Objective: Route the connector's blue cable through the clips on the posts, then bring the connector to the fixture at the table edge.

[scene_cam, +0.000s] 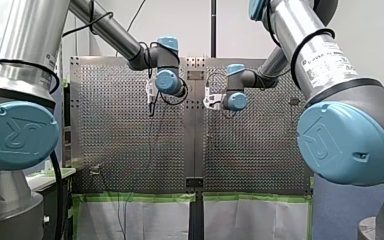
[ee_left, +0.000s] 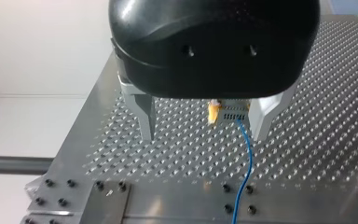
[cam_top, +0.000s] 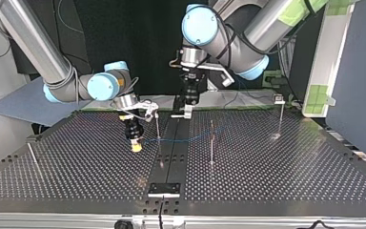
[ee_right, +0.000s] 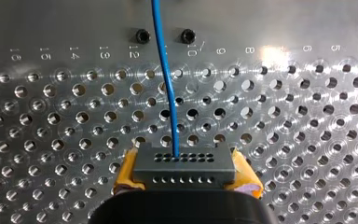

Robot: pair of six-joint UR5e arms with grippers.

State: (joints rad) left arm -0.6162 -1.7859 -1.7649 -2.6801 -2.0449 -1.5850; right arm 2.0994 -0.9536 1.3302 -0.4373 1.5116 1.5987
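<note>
**My right arm's jaws are gripping the connector (ee_right: 184, 165) low over the table (cam_top: 276, 181); my left arm's jaws are hanging open, holding nothing.**

Right wrist view: yellow pads (ee_right: 128, 170) are clamping the grey connector on both sides, w/ the blue cable (ee_right: 165, 79) running out of its top face and away over the perforated plate. Top view: connector is sitting at the tip of my right arm (cam_top: 102, 86), left of the centre rail (cam_top: 171, 143). Cable is stretching right past a thin post (cam_top: 158, 126) toward a second post (cam_top: 212, 143); can't tell if it's clipped. My left arm (cam_top: 233, 47) is hovering by the rail's far end, metal fingers (ee_left: 147, 116) spread wide apart. Fixture (cam_top: 164, 189) is lying at the near edge, well apart from connector.
</note>
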